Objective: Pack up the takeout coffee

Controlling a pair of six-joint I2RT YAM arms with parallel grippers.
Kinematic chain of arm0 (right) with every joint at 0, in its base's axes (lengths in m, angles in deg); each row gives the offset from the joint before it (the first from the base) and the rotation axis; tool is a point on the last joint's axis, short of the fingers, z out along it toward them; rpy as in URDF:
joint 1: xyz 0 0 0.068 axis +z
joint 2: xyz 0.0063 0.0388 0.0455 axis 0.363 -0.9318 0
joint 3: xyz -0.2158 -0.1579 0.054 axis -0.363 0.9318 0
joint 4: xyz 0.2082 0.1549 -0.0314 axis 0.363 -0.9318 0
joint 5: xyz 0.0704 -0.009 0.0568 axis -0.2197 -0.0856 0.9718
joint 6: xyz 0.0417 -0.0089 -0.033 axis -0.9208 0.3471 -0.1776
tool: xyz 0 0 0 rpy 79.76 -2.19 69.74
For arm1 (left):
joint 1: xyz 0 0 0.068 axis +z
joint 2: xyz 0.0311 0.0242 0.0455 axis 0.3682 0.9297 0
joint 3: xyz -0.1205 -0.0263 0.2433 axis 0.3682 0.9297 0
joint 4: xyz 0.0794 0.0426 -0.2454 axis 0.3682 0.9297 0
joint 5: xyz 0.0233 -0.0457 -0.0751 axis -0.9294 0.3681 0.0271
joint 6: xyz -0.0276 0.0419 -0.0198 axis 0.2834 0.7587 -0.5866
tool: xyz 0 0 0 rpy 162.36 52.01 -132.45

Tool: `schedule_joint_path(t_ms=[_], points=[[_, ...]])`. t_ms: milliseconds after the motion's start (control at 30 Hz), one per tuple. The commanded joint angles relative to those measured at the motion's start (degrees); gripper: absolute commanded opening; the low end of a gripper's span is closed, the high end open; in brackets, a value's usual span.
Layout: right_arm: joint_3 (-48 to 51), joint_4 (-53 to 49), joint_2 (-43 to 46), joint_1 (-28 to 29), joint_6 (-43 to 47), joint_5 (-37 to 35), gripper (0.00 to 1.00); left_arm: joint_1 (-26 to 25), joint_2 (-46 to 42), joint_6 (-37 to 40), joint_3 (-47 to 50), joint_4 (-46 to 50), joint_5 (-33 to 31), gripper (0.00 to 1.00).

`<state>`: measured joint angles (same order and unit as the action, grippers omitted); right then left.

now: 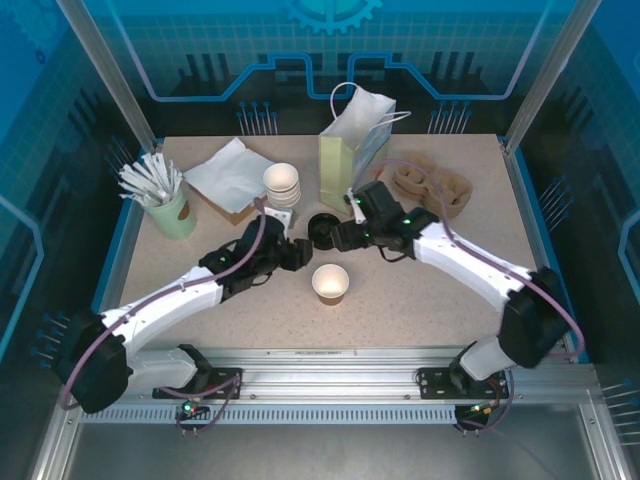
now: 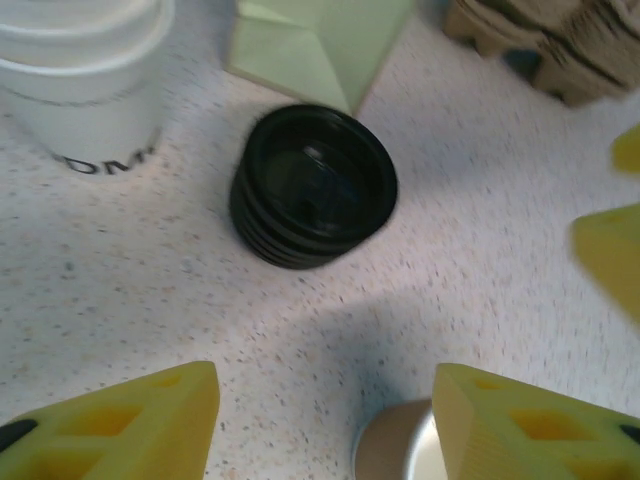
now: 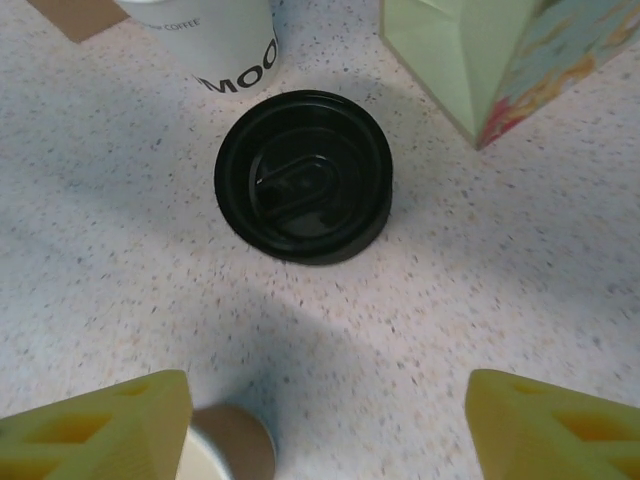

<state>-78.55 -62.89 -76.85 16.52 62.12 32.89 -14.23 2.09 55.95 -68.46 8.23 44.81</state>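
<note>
A stack of black lids (image 2: 312, 188) lies on the speckled table (image 2: 150, 290). Beyond the stack and to its left stand white paper cups (image 2: 85, 80), one inside the other. Just behind the stack is the corner of a pale green paper bag (image 2: 320, 40). Behind and to the right of it lies a brown cardboard carrier (image 2: 550, 45). On the near side of the stack, the left end effector (image 2: 325, 405) has its yellow fingers (image 2: 120, 430) spread apart. The rim of an open tan cup (image 2: 395, 450) shows between them, close to the right finger.
</note>
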Motion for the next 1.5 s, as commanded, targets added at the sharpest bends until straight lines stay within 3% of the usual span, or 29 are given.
schedule_joint_path(t_ms=[0, 233, 500, 733, 1167, 1467], points=[[-5.6, 0.56, -6.04, 0.74, -3.18, -5.54, 0.64, 1.14, -1.6, -0.96, -0.83, 0.78, 2.76, 0.63], [-14.69, -2.36, -18.88, 0.82, -1.16, -8.63, 0.47, 1.93, -2.64, -0.03, -0.23, 1.99, 2.24, 0.65], [-20.76, -3.96, -25.83, 0.78, 0.44, -11.29, 0.4, 2.08, -2.43, 0.74, -0.49, 2.22, 2.58, 0.65], [-21.93, -4.37, -28.31, 0.47, 1.51, -12.26, 0.39, 2.01, -2.42, 0.68, -0.28, 2.52, 2.66, 0.66], [-22.34, -3.84, -29.4, 0.26, 1.69, -11.52, 0.25, 2.05, -2.18, 0.86, 0.5, 2.54, 2.4, 0.66], [-22.5, -4.18, -29.46, 0.24, 2.05, -12.25, 0.23, 2.08, -2.13, 0.82, 1.15, 2.26, 2.37, 0.66]])
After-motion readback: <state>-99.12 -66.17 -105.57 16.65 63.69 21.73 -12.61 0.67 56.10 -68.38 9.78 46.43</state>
